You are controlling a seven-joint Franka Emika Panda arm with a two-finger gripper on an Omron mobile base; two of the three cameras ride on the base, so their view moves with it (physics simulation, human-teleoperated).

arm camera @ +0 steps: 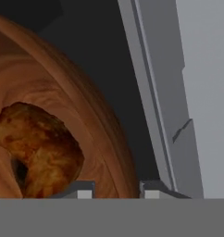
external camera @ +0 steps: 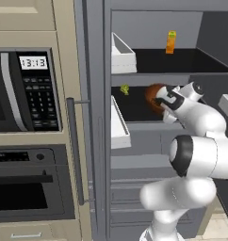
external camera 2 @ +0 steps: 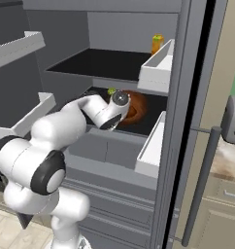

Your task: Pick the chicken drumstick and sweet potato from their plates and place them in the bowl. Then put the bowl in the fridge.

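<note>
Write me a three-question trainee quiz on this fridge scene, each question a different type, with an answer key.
1. True or false: the bowl sits on the fridge's top shelf.
2. Multiple choice: which item stands alone on the shelf above the bowl? A) an orange bottle B) a red-rimmed plate C) a toaster
3. Fill in: in the hand view, the browned food inside the bowl is the chicken ____.

Key
1. False. It is on the second shelf, beside a small green item, with the claw at its rim.
2. A, the orange bottle.
3. drumstick.
</note>
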